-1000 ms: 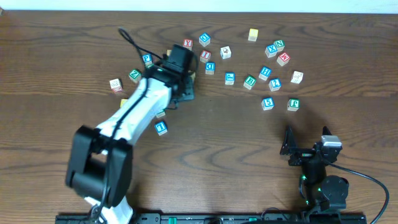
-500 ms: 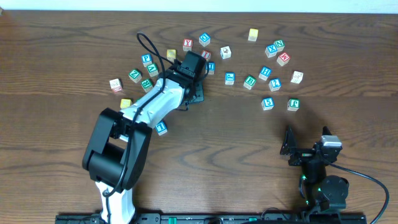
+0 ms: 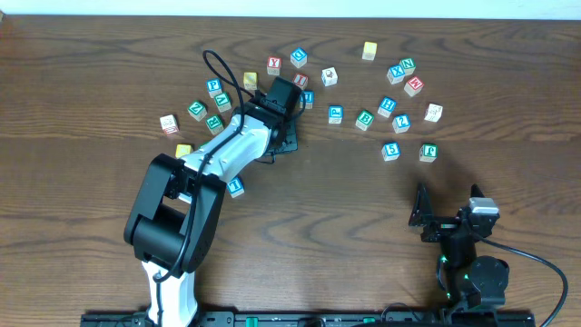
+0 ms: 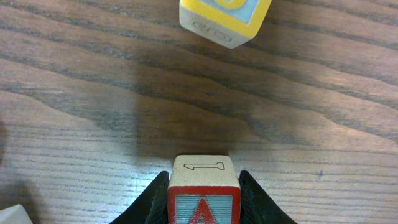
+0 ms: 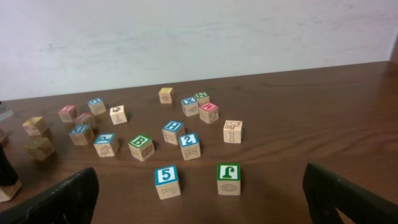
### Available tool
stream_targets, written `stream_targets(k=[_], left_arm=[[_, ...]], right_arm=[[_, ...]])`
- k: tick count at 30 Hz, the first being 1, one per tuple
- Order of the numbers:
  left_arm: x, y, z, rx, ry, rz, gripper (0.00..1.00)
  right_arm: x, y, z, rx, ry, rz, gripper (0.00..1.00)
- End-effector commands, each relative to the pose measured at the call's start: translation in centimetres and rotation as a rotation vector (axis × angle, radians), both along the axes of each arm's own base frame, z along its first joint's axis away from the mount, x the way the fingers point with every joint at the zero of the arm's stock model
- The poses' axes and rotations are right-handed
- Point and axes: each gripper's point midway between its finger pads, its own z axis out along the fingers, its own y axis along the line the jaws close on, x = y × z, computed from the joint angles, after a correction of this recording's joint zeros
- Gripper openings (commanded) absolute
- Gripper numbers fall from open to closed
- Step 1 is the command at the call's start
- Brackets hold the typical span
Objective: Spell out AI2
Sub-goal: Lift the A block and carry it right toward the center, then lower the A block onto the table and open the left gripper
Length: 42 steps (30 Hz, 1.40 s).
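From above: left gripper (image 3: 278,98), load hidden; red-edged cube just beside gripper probably I (image 3: 300,80); 2 (image 3: 402,121) well right of gripper. Left wrist: jaws pinched tight on A (image 4: 204,194). Right wrist: right gripper (image 5: 199,193) gaping, empty. Nothing laid out yet; all three placements remain.

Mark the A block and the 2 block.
A block (image 4: 204,208), left wrist view, on its red-edged A face.
2 block (image 5: 189,140), right wrist view, on its blue-edged 2 face.

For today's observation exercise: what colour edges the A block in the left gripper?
Red, like its letter; the A block shows best in the left wrist view.
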Motion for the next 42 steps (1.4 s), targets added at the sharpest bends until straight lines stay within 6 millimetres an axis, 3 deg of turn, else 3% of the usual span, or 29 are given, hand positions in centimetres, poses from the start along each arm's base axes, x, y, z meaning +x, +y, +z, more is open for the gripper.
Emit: stream_targets(k=[1,21,28,38,42], left_arm=[[-0.5,-0.1,-0.5,-0.009,0.023,0.009,0.27],[0.0,-0.4,-0.3,-0.01,0.001,-0.025,0.27],[0.0,-0.4,-0.3,-0.01,0.001,-0.025,0.41],[0.1,-0.4,-0.3,-0.008,-0.004,-0.037,0.41],[0.5,-0.5,0.7,-0.004,-0.021,-0.067,0.42]], right_arm=[[0.0,-0.3,-0.1,0.012,0.0,-0.011,0.99],[0.0,-0.3,-0.1,0.012,0.0,-0.011,0.99],[0.0,-0.3,-0.1,0.012,0.0,-0.011,0.99],[0.0,-0.3,-0.1,0.012,0.0,-0.011,0.99],[0.0,-0.3,-0.1,0.012,0.0,-0.011,0.99]])
